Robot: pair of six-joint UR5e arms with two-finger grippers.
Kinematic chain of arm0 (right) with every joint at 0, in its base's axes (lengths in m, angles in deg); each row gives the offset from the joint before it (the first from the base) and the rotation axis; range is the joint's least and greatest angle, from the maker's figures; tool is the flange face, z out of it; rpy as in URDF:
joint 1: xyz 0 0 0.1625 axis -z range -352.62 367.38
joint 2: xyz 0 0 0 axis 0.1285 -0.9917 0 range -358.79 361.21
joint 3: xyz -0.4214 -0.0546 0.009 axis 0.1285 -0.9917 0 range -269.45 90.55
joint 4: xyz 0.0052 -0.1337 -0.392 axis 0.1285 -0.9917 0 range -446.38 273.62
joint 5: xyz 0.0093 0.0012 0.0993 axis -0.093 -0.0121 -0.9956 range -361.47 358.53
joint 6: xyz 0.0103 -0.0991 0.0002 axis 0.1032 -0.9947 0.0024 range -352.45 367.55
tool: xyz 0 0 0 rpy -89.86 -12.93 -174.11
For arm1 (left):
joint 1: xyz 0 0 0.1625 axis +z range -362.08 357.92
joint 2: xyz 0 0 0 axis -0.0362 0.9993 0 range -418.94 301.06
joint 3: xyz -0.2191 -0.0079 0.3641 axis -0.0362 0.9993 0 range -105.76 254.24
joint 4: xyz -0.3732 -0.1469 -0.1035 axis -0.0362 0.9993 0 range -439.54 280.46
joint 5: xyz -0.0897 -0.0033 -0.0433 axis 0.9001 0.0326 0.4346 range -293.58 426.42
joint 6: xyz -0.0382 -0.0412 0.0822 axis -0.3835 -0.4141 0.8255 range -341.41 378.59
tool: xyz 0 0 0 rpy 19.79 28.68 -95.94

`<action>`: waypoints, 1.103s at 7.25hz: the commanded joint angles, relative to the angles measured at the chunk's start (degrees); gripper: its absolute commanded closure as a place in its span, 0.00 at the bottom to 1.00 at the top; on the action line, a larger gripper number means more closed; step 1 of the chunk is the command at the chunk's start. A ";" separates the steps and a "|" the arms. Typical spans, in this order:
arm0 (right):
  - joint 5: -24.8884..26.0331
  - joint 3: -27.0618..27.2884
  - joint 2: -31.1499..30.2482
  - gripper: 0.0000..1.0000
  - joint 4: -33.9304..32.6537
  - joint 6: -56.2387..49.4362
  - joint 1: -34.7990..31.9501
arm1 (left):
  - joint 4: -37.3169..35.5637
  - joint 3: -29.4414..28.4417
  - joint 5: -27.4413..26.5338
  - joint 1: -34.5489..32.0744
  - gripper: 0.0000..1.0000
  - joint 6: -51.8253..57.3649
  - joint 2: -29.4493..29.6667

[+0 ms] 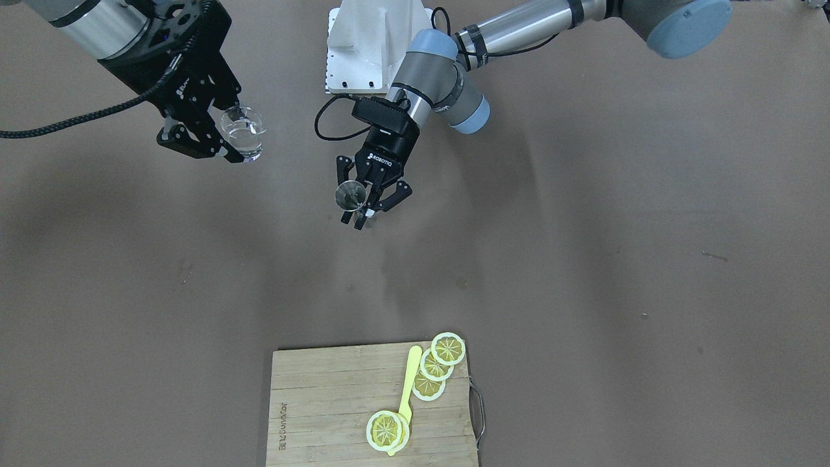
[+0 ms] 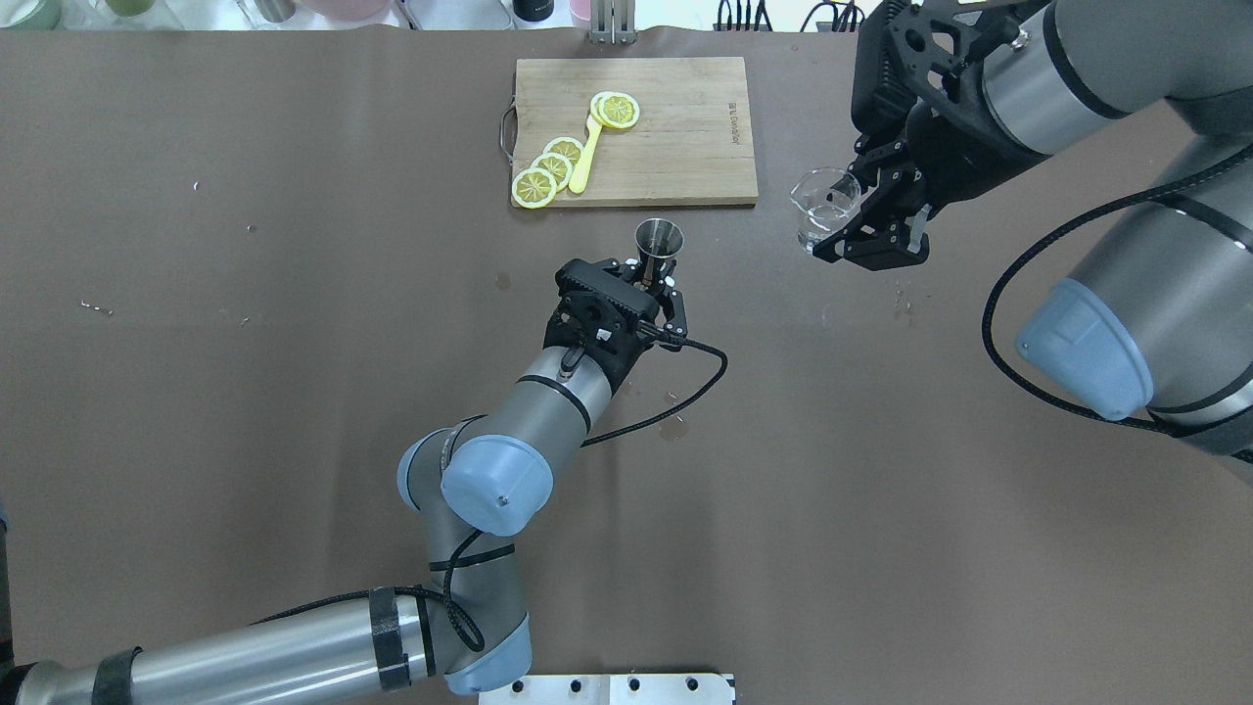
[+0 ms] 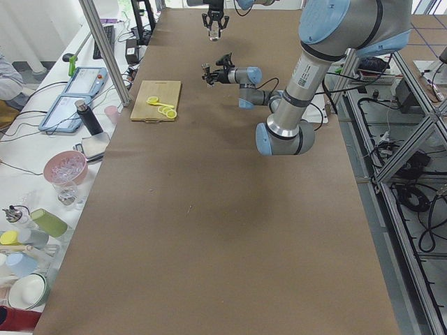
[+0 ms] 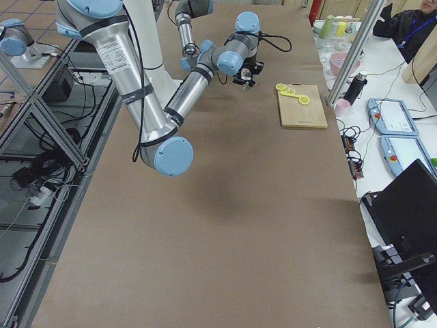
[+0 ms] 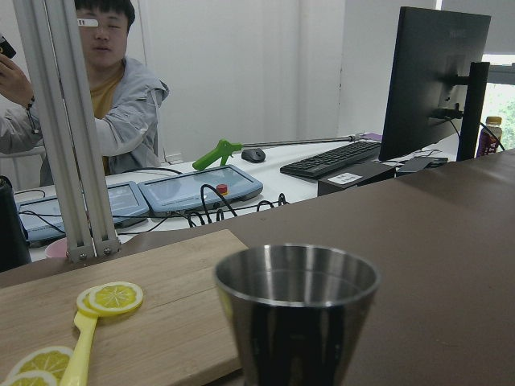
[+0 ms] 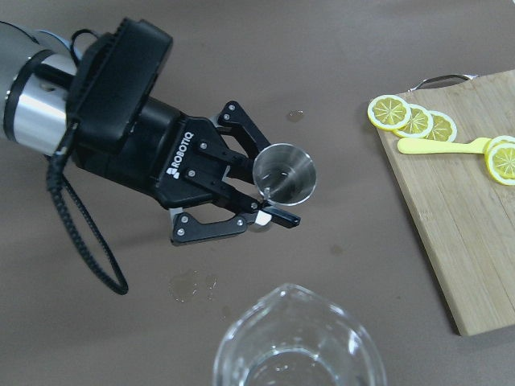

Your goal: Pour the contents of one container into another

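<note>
The left jaws grip an upright steel jigger point(image 2: 659, 238), the right jaws a glass beaker point(image 2: 825, 206) of water, well apart. Next, likely: carry the beaker over it and tip.

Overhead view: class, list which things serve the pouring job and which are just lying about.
For the job: glass beaker, held by the right tool; steel jigger, held by the left tool.
Lying about: cutting board; lemon slices; yellow utensil.
</note>
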 commanded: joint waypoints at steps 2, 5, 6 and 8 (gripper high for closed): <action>1.62 -0.92 1.34 1.00 -4.60 -4.15 0.47 | 1.55 0.07 -6.56 4.31 1.00 1.48 -0.20; 2.51 -0.92 2.39 1.00 -9.79 -9.60 0.64 | 3.56 0.07 -6.57 4.31 1.00 1.48 -0.73; 2.77 -1.61 4.05 1.00 -10.68 -9.70 1.43 | 3.57 0.07 -6.57 4.31 1.00 1.48 -0.82; 4.69 -1.80 5.12 1.00 -11.91 -9.70 4.41 | 3.65 0.07 -6.57 4.31 1.00 1.48 -0.73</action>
